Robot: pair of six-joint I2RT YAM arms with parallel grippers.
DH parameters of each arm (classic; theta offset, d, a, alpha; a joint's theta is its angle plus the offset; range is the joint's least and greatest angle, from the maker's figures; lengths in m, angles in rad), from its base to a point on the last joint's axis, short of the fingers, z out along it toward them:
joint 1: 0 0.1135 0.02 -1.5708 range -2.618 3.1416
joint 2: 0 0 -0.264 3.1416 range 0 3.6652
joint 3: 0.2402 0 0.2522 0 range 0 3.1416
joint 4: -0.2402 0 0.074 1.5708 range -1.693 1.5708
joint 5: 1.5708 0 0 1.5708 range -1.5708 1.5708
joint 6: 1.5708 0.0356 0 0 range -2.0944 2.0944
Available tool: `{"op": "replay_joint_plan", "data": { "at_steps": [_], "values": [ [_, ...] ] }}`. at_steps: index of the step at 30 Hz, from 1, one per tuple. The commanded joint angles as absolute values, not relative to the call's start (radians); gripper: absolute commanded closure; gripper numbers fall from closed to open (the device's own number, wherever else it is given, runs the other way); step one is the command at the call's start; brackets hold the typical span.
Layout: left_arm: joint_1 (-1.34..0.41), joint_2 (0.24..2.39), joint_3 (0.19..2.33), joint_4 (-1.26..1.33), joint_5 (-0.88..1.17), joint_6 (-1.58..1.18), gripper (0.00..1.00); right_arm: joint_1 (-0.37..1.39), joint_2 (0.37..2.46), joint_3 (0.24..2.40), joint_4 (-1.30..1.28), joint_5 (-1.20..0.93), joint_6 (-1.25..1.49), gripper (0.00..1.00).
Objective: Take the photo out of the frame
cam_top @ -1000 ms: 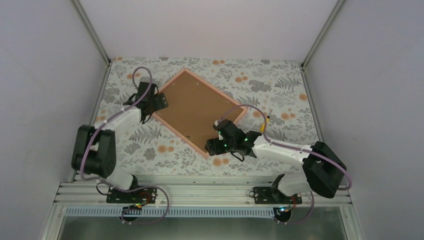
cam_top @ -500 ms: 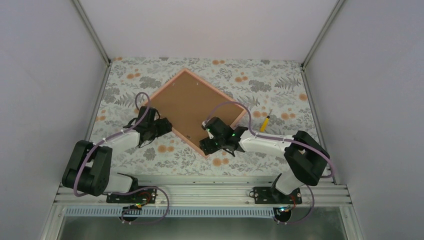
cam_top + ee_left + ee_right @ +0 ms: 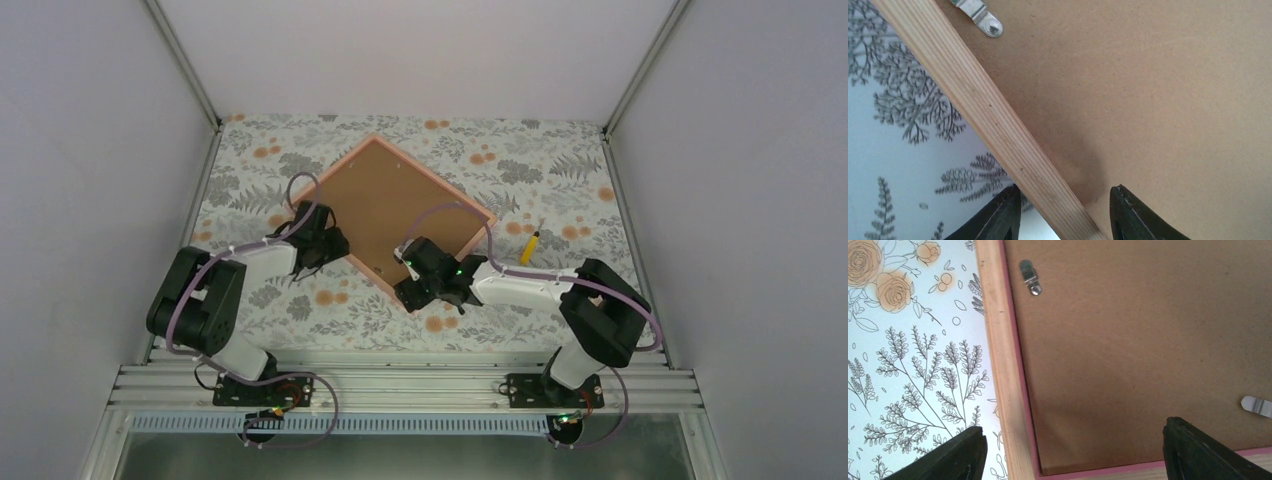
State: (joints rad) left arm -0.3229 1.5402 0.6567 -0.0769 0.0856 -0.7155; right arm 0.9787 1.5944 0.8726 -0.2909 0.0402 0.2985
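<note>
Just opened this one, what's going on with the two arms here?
The pink frame lies face down on the floral tablecloth, brown backing panel up, with metal clips near its edges. The left tool straddles the frame's left rail, jaws apart with a gap on one side. The right tool hangs wide open over the near corner. The backing is in place, so the photo is out of sight and not yet removed.
</note>
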Motion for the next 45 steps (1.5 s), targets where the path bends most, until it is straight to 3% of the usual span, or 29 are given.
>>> {"op": "replay_joint_plan", "data": {
  "at_steps": [1,6,10,16,22,28,36,45],
  "values": [
    [-0.324,1.622,0.726,-0.160,-0.004,-0.684,0.57,0.998,1.614,0.909,-0.261,0.090,0.253,0.21],
    [-0.295,1.704,0.862,-0.237,-0.094,-0.605,0.67,1.005,1.621,0.919,-0.250,0.107,0.246,0.22],
    [-0.240,1.742,0.928,-0.265,-0.096,-0.541,0.68,1.007,1.616,0.918,-0.238,0.110,0.250,0.22],
    [-0.258,1.730,0.914,-0.242,-0.019,-0.566,0.55,1.006,1.611,0.910,-0.219,0.127,0.255,0.22],
    [-0.296,1.759,0.891,-0.239,0.000,-0.598,0.53,1.007,1.614,0.910,-0.207,0.133,0.231,0.22],
    [-0.299,1.737,0.895,-0.264,-0.023,-0.598,0.72,1.011,1.593,0.889,-0.179,0.109,0.148,0.22],
    [-0.297,1.687,0.980,-0.362,-0.098,-0.554,0.89,1.059,1.527,0.802,-0.097,0.109,0.015,0.22],
    [-0.280,1.662,1.060,-0.452,-0.138,-0.492,0.89,1.188,1.487,0.702,0.019,0.203,-0.177,0.25]
  ]
}}
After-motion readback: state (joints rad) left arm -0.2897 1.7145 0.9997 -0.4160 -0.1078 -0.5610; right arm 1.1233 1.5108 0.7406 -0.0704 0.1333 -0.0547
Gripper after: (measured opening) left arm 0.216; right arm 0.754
